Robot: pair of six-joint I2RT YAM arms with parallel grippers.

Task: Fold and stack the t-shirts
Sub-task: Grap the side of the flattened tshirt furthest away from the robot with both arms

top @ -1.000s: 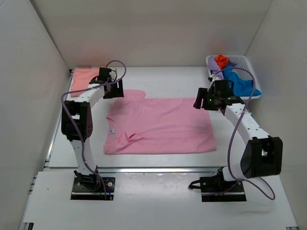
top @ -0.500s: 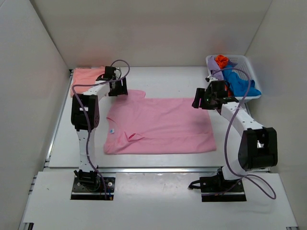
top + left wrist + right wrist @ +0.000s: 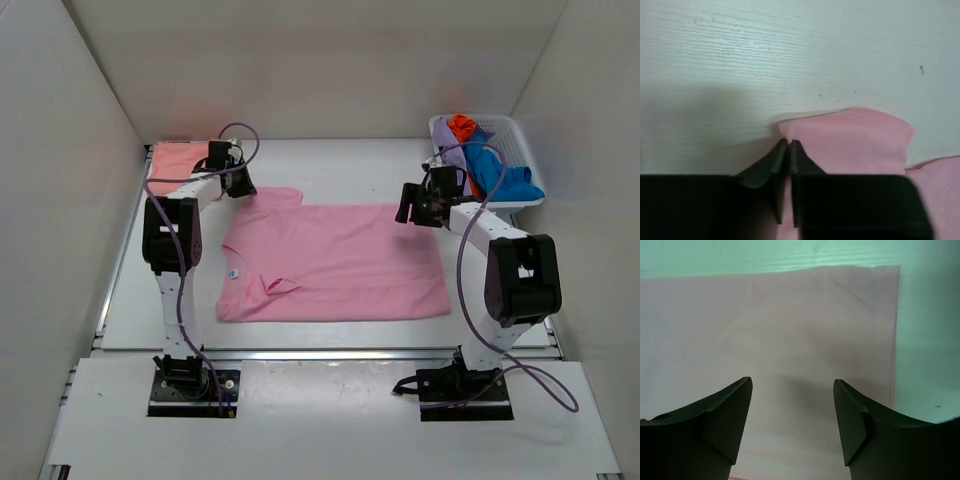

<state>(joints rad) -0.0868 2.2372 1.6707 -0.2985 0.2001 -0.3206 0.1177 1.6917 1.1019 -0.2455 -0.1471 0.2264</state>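
Left gripper (image 3: pixel 789 145): pinched together on sleeve of light pink t-shirt (image 3: pixel 340 265). Right gripper (image 3: pixel 792 381): jaws apart, above that shirt's far right corner. Shirt flat, unfolded, mid table (image 3: pixel 330 160). Salmon-peach t-shirt (image 3: pixel 175 160): apparently folded, far left corner. Remaining: pink shirt and crumpled clothes in basket to fold, then stacking.

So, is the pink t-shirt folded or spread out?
Spread out: the pink t-shirt lies flat at full length, one sleeve sticking out.

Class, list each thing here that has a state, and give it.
Light pink cloth t-shirt: spread flat.
Salmon-peach cloth t-shirt: folded, far left corner.
White plastic lattice basket: holding crumpled clothes.
Left arm's fingers: closed on the pink sleeve's edge.
Right arm's fingers: open above the pink shirt's corner.
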